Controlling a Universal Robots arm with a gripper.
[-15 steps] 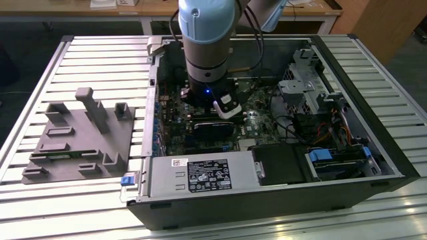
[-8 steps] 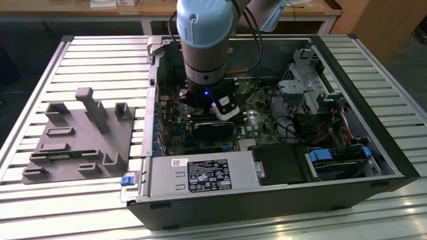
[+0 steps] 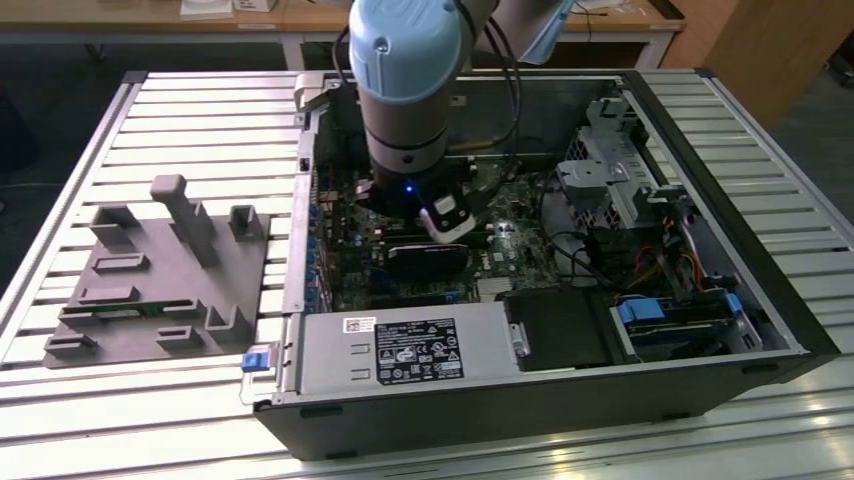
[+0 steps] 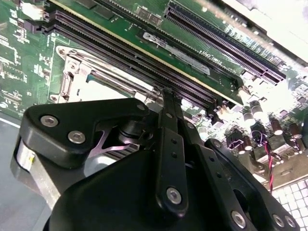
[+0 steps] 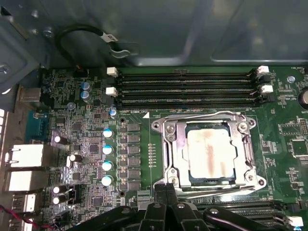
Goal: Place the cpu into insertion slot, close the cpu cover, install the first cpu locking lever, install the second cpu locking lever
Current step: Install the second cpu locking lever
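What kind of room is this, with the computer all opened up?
Probably a robotics lab or workshop. An open black desktop computer case lies on a ribbed aluminium table, a grey plastic parts fixture sits beside it, and wooden desks stand behind.

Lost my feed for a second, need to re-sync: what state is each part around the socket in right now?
cpu: seated in the slot, top stained.
slot: filled by the cpu.
cover: down, framing the cpu.
claw: shut, holding nothing, tips at the cover's edge.
memory slots: unfilled, end clips white.
case: side off, lying open on the table.

Dull smeared metal cpu [image 5: 211,154]; shiny steel cpu cover [image 5: 208,126]
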